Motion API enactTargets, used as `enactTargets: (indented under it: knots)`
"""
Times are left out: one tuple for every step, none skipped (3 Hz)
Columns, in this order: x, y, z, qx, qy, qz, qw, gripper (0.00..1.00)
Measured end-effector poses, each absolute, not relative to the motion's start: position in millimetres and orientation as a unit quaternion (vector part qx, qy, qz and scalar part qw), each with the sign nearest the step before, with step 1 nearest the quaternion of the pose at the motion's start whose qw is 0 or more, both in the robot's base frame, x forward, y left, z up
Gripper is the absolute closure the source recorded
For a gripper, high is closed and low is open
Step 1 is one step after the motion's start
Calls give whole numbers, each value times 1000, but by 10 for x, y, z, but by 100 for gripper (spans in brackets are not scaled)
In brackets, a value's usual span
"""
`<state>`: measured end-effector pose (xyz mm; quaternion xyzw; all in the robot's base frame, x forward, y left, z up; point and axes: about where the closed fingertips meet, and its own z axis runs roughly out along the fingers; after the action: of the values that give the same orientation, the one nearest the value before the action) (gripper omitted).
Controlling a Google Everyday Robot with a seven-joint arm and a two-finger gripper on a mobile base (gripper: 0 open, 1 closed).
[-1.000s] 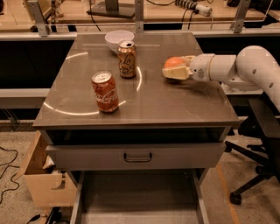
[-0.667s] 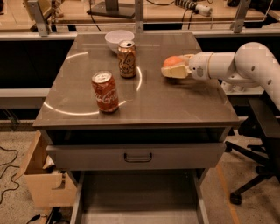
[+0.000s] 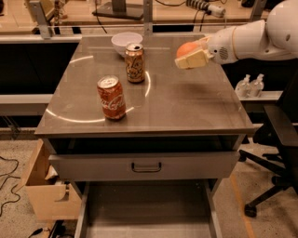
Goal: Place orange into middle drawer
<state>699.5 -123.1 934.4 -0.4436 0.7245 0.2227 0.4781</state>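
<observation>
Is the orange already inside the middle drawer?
No, the gripper holds the orange above the tabletop, at the right; the middle drawer shows no fruit.

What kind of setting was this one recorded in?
Probably a robotics lab or office workspace: a black wheeled office chair, a wooden workbench with cables behind, and a grey metal drawer cabinet. The end effector holds the round orange fruit above the cabinet's back right.
</observation>
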Motion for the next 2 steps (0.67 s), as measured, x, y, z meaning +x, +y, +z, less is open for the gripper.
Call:
enactTargets:
  knots:
    - [6521,-1222,9696,-466,732,205,453,100]
    - [5947,-1223,9808,-469,755,191,416,100]
